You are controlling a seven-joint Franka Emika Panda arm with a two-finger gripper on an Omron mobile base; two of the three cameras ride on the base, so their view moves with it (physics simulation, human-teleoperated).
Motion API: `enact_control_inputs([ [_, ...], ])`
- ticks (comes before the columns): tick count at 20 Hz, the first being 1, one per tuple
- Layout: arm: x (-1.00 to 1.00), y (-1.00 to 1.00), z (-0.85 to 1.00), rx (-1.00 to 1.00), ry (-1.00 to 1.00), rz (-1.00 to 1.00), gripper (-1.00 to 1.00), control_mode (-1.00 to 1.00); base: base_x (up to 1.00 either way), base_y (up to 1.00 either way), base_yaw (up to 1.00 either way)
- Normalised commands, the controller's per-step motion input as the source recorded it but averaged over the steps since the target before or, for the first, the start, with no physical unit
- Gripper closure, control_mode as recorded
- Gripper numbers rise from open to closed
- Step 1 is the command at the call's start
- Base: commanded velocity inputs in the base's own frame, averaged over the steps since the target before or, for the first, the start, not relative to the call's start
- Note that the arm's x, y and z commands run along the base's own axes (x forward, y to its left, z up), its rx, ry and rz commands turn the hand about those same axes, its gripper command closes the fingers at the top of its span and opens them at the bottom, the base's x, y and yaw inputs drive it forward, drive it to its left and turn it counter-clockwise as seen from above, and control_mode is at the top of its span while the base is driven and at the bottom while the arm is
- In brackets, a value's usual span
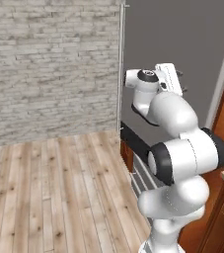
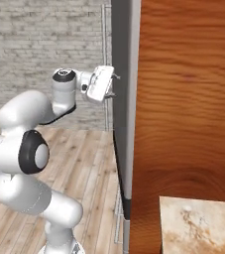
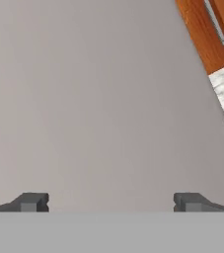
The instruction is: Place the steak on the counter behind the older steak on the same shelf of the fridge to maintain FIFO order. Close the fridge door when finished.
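Hand view: tool (image 3: 111,201) spread facing fridge door (image 3: 93,99).

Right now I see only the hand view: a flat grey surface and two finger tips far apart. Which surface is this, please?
Observer: It is the outer face of the fridge door. The open end effector points straight at it.
Operator: Does it touch the door?
Observer: In the right base view the tips reach the door's face, but I cannot confirm real contact.
Operator: What stands beside the door?
Observer: A tall wooden panel, and low beside it a corner of the counter.
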Motion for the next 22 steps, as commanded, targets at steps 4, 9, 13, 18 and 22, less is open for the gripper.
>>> enact_control_inputs([
  [4, -0.45, -0.83, -0.35, 0.0, -0.11, -0.04, -1.0, -1.0, 0.0, 0.0, 0.0],
  [9, -0.93, -0.74, -0.45, 0.0, -0.23, 0.0, -1.0, -1.0, 0.0, 0.0, 0.0],
  [13, -0.95, -0.76, -0.44, 0.0, -0.23, 0.0, -1.0, -1.0, 0.0, 0.0, 0.0],
  [18, -0.91, -0.38, -0.43, -0.01, -0.24, 0.0, -1.0, -1.0, 0.0, 0.0, 0.0],
  [22, -0.53, 0.0, -0.32, -0.03, -0.17, 0.0, -1.0, -1.0, 0.0, 0.0, 0.0],
])
